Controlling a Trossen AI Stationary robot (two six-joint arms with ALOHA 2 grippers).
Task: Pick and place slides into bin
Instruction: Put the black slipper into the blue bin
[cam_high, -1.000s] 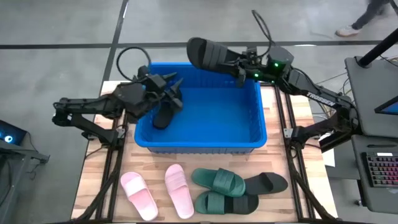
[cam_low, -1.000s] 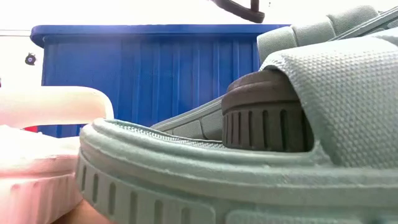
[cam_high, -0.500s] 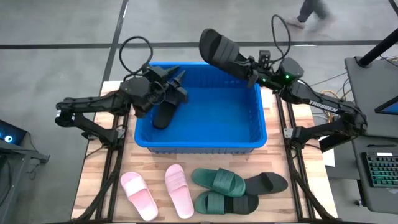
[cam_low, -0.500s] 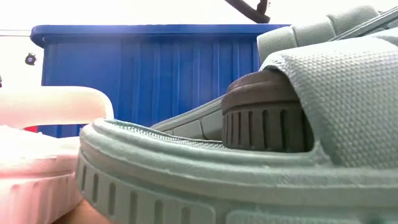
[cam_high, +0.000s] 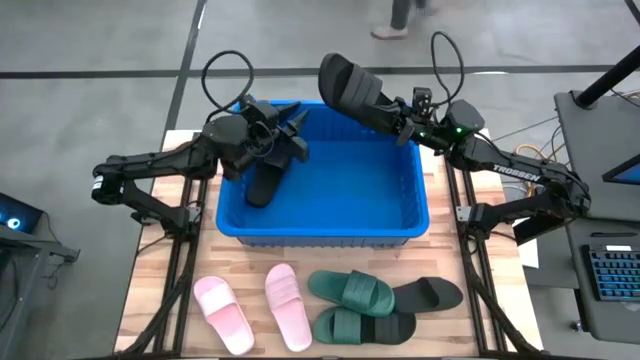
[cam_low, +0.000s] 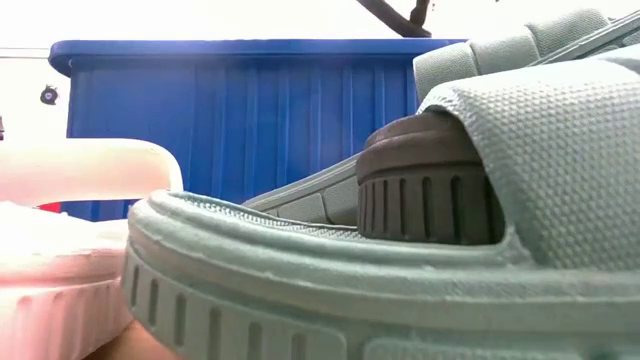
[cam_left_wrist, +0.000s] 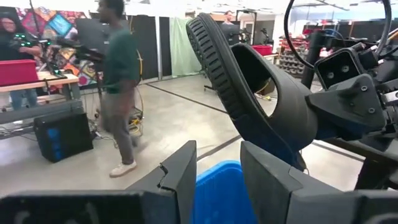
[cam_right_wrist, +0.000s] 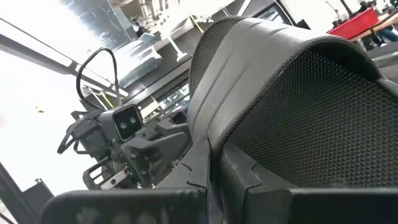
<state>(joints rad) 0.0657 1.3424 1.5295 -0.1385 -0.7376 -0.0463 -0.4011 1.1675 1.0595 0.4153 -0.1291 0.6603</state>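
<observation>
Overhead, the wooden bench (cam_high: 160, 280) fills the middle of the frame, and the blue bin (cam_high: 330, 235) takes up its upper half. One black slide (cam_high: 262, 183) lies inside the bin at its left end. Along the lower edge of the frame, in front of the bin, a row of slides rests on the bench: two pink slides (cam_high: 255, 308) at lower left, two dark green slides (cam_high: 355, 305) at lower centre, stacked partly over one another, and two more black slides (cam_high: 430, 294) just right of them, touching the green pair.

The right end effector (cam_high: 405, 118) sits at upper right, above the bin's far right corner, clamped tight on the heel end of a fourth black slide (cam_high: 350, 85), which sticks out up and left over the far rim, clear of the bin. The left end effector (cam_high: 293, 128) hovers at upper left over the bin's far left corner, fingers narrowly parted with nothing between them, above the slide lying inside.

In the left wrist view a person (cam_left_wrist: 118, 81) walks across the room beyond.
</observation>
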